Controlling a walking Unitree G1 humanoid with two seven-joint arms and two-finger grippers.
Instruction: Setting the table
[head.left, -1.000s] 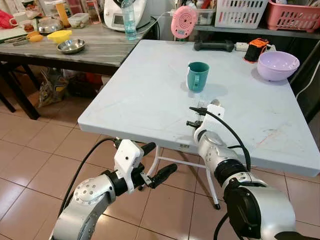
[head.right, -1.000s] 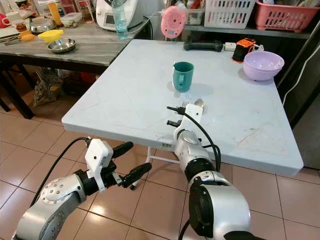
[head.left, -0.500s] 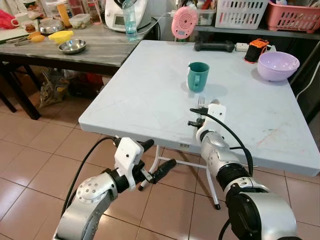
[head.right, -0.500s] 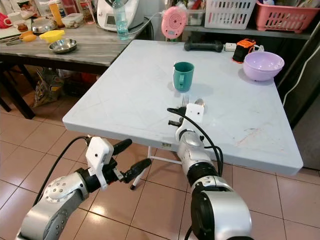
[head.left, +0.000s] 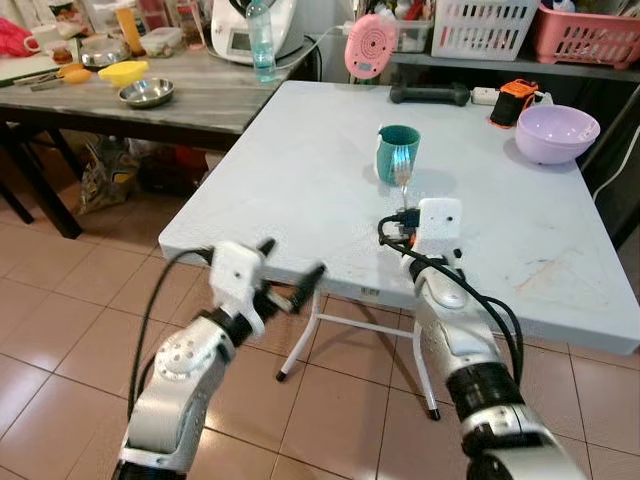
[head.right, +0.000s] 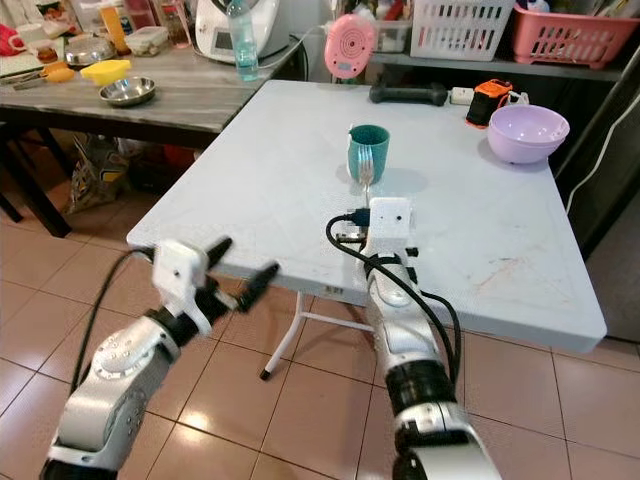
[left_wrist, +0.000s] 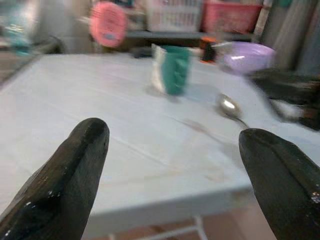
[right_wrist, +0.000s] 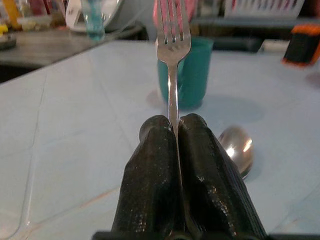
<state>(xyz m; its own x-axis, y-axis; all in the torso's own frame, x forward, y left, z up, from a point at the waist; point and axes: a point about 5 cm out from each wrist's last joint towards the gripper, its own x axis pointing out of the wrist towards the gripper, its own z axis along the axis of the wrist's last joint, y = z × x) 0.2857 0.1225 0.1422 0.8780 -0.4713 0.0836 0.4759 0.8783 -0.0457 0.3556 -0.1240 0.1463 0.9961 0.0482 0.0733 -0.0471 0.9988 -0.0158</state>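
Both arms have risen since a second ago. The right gripper (right_wrist: 176, 150), clamped on the fork (right_wrist: 172, 55), now holds it up over the white table (head.left: 280, 190) near its front edge, tines toward the teal cup (head.left: 398, 152) at mid-table. A spoon (right_wrist: 237, 149) lies beside the gripper. The left gripper (left_wrist: 170, 165), fingers spread apart, hovers just off the front edge.

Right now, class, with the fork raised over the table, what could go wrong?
1. The right hand pinches the fork low on its thin handle, so it might twist or slip.
2. The teal mug stands just beyond the tines; a forward push could knock it.
3. The spoon lies beside the fingers; lowering might hit it.
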